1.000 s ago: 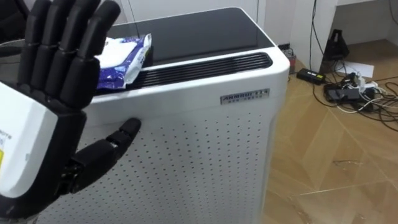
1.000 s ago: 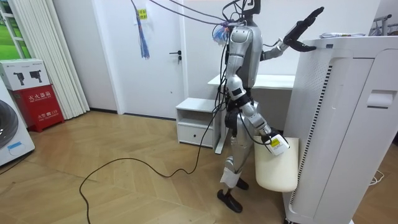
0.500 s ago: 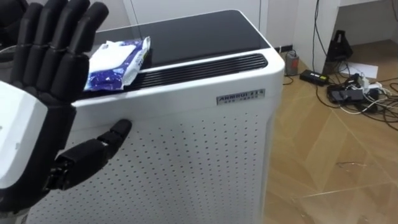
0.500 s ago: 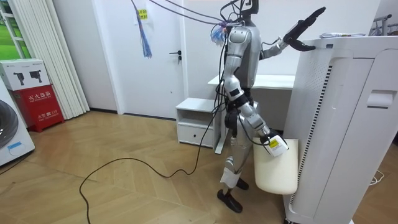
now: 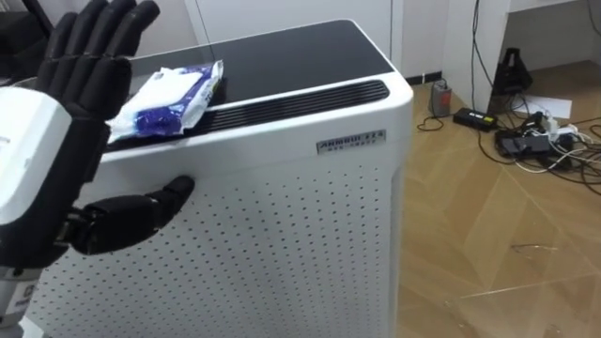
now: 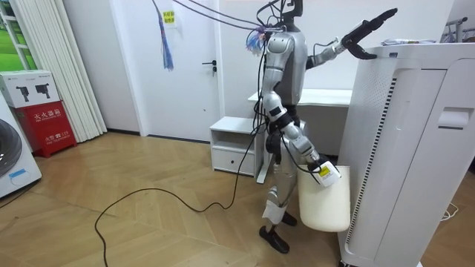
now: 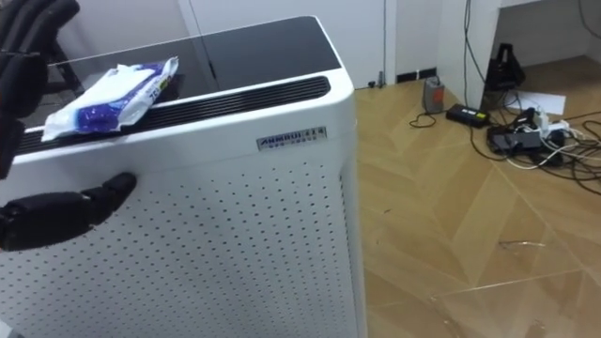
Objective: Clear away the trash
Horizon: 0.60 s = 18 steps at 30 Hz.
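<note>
Left hand (image 5: 73, 105), fingers straight and apart, hovers just left of the blue-white packet (image 5: 174, 94) atop the white appliance (image 5: 282, 225). It should probably drop over the packet, then close.

My left hand (image 5: 70, 131) is up, fingers straight and thumb spread, before a white perforated air purifier (image 5: 282, 216). At two o'clock from it, a blue-and-white wipes packet (image 5: 169, 97) lies on the purifier's top by the vent slats (image 5: 300, 97). At three o'clock, tangled cables (image 5: 535, 141) lie on the wooden floor (image 5: 488, 244).

Space above the air purifier (image 5: 291, 56) is open; only the packet (image 5: 169, 96) lies there.
</note>
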Available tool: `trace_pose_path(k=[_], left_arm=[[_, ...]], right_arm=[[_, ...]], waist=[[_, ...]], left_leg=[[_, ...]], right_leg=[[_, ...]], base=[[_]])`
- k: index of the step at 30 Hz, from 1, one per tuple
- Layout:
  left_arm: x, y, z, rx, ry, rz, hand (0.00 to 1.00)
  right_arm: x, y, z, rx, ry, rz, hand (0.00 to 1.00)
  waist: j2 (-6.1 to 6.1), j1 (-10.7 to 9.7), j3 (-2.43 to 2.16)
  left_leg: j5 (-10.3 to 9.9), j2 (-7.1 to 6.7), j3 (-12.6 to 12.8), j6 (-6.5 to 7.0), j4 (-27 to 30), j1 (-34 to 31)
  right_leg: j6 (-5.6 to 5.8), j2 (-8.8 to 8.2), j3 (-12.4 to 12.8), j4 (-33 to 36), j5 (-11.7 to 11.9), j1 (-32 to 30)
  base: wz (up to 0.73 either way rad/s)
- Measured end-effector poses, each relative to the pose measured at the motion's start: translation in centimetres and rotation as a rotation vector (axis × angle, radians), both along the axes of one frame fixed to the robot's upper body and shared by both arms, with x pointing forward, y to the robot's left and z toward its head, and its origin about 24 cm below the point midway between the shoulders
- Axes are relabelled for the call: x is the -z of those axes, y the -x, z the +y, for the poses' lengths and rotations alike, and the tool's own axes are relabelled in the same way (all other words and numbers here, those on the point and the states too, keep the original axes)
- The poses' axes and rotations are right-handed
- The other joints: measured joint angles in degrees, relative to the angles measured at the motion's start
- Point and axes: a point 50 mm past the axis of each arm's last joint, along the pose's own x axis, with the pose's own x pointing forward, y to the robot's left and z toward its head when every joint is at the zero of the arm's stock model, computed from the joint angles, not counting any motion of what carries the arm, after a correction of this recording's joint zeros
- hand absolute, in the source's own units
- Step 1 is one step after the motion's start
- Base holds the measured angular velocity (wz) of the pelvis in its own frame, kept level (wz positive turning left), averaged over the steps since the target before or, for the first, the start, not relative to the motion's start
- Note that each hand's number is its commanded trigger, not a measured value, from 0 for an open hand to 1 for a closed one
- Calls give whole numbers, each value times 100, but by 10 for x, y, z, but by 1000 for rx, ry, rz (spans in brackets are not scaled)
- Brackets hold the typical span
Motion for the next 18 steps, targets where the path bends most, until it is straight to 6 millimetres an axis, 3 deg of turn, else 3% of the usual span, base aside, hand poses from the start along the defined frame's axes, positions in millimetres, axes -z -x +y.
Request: trace_pose_path(k=[7, 12, 18], left_arm=[[-2, -9, 9, -29, 7, 109, 0], [2, -19, 17, -67, 29, 206, 0], [6, -32, 25, -87, 53, 339, 0]], right_arm=[[-5, -7, -1, -10, -3, -14, 100], [-15, -14, -6, -28, 15, -35, 100], [-12, -9, -8, -10, 25, 7, 100]], waist=[[68, -158, -6], [180, -174, 5], [179, -232, 9]], left_leg=[[53, 12, 3, -54, -5, -19], [104, 41, 183, -90, 8, -89], [154, 77, 258, -142, 9, -106]], right_leg=[[-12, -8, 2, 141, -57, -83], [-24, -17, 121, 343, -83, -263], [-79, -23, 134, 516, -97, -360]], base=[[0], [-9], [-1]])
